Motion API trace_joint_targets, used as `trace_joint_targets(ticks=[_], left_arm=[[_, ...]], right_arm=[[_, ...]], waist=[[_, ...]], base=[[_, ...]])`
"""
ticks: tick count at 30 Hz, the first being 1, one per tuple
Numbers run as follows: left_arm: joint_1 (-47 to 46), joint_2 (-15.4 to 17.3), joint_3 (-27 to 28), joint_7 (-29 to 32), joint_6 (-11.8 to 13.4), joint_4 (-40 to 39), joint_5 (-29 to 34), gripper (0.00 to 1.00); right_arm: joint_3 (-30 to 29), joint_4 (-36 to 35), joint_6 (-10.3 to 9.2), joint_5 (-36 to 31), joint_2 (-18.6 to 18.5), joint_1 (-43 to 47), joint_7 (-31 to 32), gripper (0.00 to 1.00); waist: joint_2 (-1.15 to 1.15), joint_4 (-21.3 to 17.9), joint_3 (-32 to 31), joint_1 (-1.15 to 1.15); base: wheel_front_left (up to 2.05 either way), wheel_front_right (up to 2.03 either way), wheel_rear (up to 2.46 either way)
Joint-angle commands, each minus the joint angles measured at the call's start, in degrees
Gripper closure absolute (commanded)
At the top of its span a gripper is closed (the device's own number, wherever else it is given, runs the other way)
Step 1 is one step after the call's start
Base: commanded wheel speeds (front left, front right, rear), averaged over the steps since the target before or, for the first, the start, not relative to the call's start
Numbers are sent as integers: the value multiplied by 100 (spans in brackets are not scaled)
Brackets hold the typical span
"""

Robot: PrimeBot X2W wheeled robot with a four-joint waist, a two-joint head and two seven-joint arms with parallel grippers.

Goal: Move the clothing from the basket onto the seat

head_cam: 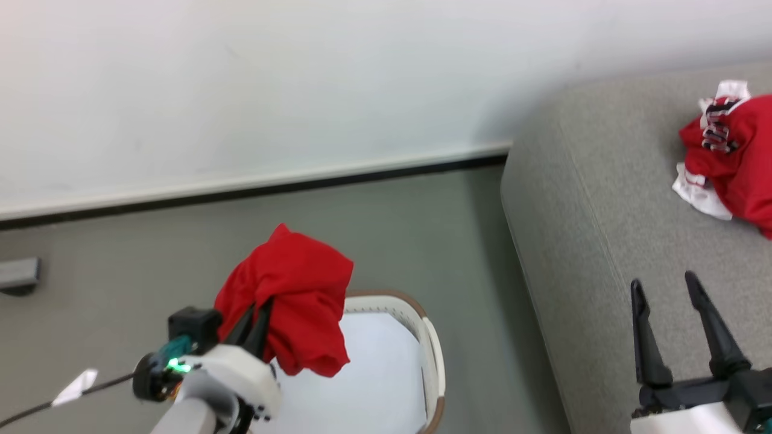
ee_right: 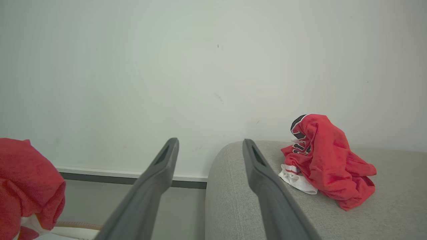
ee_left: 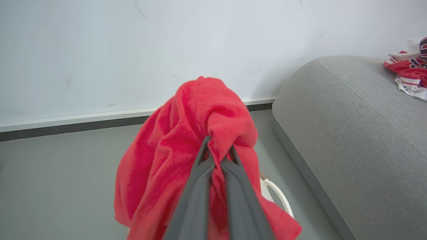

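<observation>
Filling the frame's right side, the grey seat (head_cam: 603, 211) bears a crumpled red jersey (head_cam: 733, 150) at upper right. At lower centre we see the white basket (head_cam: 431, 349). Over its left rim hangs a red garment (head_cam: 295, 289), pinched by our left gripper (head_cam: 256, 319). Our right gripper (head_cam: 662, 280), lower right, gapes empty.

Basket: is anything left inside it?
The part of the basket interior that shows is bare white. Its left part is covered by the red garment hanging from the shut left gripper, so clothing lying there cannot be ruled out.
</observation>
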Motion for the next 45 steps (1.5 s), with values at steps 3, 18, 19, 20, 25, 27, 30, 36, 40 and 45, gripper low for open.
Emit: trace_joint_targets(ticks=[3,18,19,20,25,27,30,36,40,45], left_arm=[[664,230,185,66,312,-815,-123,100],[2477,661,648,145,1194,-2682,-316,100],[2538,674,659,156,1235,-2753,-310,100],[2595,682,665,172,1257,-2829,-307,100],[2720,716,653,248,1352,-3054,-291,100],[2721,740,645,268,1390,-3171,-263,100],[2697,790,619,320,1399,-3351,-214,100],[2572,937,478,586,1313,-3808,-149,100],[2459,1044,324,838,1202,-4176,-125,100],[2256,1172,54,1143,969,-4507,-56,100]], right_arm=[[-37,156,-15,-151,-5,227,6,0],[44,591,-15,-271,-6,621,6,0],[56,604,-15,-269,-6,629,6,0],[67,618,-15,-270,-5,636,6,0],[132,655,-15,-287,-5,635,6,0],[180,649,-15,-313,-5,597,6,0],[305,593,-15,-350,-5,501,6,0],[971,554,-15,-262,-190,282,6,0],[1683,513,-15,47,-481,27,6,0],[2731,385,-15,473,-938,-448,180,0]], waist=[[0,227,-491,2],[0,474,-1130,2],[0,486,-1133,2],[0,500,-1133,2],[0,551,-1132,2],[0,570,-1128,2],[0,577,-1131,2],[0,549,-1168,2],[0,527,-1187,2],[0,500,-1201,2]], base=[[0,0,0],[0,0,0],[0,0,0],[0,0,0],[0,0,0],[0,0,0],[0,0,0],[0,0,0],[0,0,0],[0,0,0]])
